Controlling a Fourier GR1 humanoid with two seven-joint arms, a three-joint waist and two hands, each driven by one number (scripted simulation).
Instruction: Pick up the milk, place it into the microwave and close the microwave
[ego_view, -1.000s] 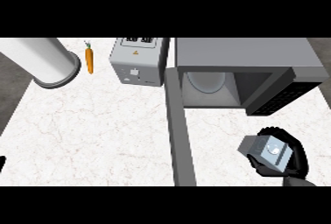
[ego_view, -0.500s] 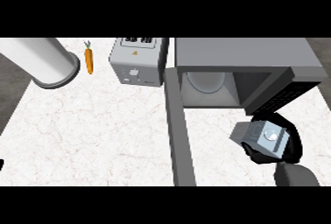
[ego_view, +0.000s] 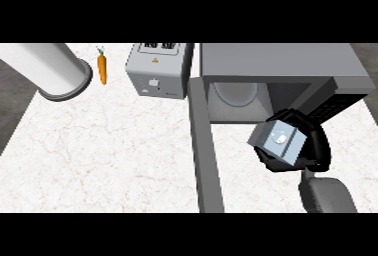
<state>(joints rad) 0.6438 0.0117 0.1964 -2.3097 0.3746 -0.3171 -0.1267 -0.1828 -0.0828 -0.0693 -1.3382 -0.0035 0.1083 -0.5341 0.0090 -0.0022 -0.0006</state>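
Observation:
The milk (ego_view: 279, 138) is a grey carton with a pale top, held off the counter by my right hand (ego_view: 308, 147), whose black fingers curl round it. It hangs just in front of the open mouth of the microwave (ego_view: 280, 62), a grey box at the upper right with a white turntable plate (ego_view: 235, 94) inside. The microwave's door (ego_view: 202, 145) stands swung out toward me, seen edge-on as a long grey bar left of the carton. My left hand does not show.
A grey toaster (ego_view: 158, 71) stands left of the microwave. An orange carrot (ego_view: 102, 69) lies beside it, next to a large white cylinder (ego_view: 50, 67) at the upper left. The white marble counter (ego_view: 103, 155) stretches across the left half.
My right hand has carried the milk up and to the left, from the lower right of the counter toward the microwave's opening.

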